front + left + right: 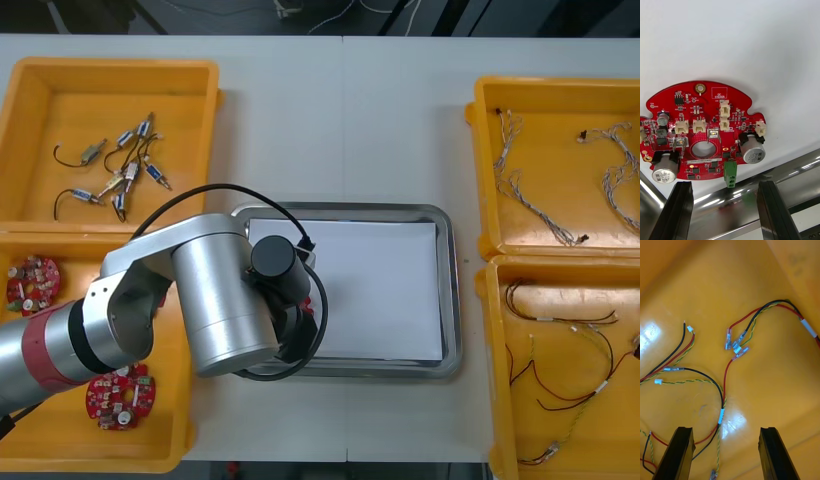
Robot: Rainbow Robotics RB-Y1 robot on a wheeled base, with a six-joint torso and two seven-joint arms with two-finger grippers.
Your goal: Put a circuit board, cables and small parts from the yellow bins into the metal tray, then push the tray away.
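Note:
My left gripper (724, 185) is open over the near left corner of the metal tray (450, 300). Just past its fingertips a round red circuit board (703, 131) lies flat on the tray's white inside, with no finger touching it. In the front view the left arm (220, 300) covers that corner and hides the board. My right gripper (726, 429) is open low over red, black and yellow cables (736, 347) on the floor of the near right yellow bin (490, 400). Nothing sits between its fingers.
The far left bin (30, 120) holds several small metal parts (120, 170). Three more red boards (120, 395) lie in the near left bin. Twisted blue and white cables (540, 190) are in the far right bin. The tray's shiny rim (752, 195) runs between the left fingers.

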